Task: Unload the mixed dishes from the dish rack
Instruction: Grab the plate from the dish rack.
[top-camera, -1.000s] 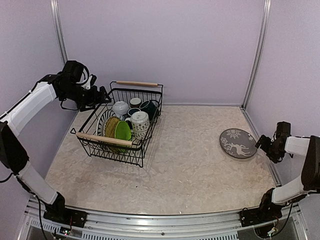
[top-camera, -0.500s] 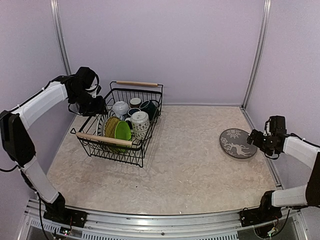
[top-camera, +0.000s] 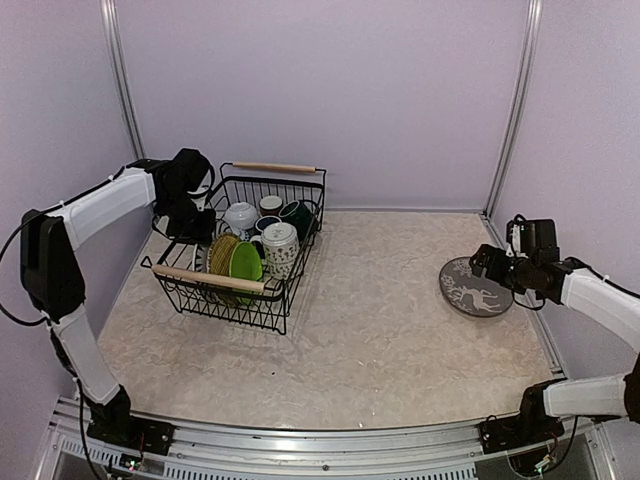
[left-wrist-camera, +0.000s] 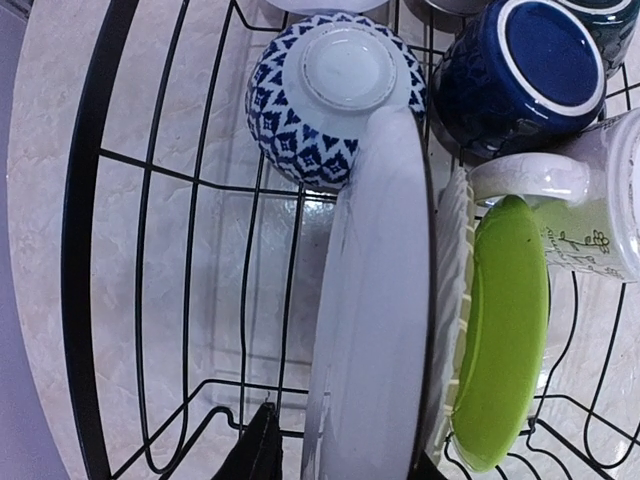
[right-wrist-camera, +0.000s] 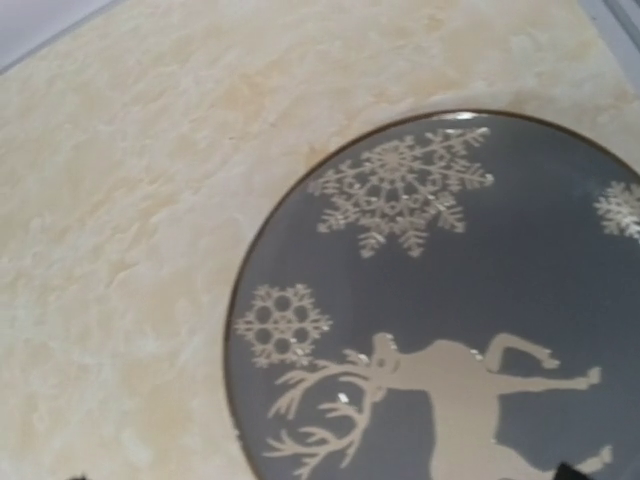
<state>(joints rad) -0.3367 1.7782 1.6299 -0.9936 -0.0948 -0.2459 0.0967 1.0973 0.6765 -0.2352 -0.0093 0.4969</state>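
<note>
So left hand (top-camera: 197, 228) is straddling the white plate (left-wrist-camera: 370, 300) at its rim, grip unclear. Right hand (top-camera: 482, 262) is hovering wide open.

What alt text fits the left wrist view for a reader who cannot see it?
A white plate stands on edge in the black wire dish rack, the left gripper straddling its near rim. A ribbed cream plate and a lime green plate stand beside it; an upturned blue-patterned bowl and dark blue mug sit beyond.

Lime green plate (left-wrist-camera: 505, 330), blue-patterned bowl (left-wrist-camera: 300, 130), grey reindeer-and-snowflake plate (right-wrist-camera: 480, 300).
</note>
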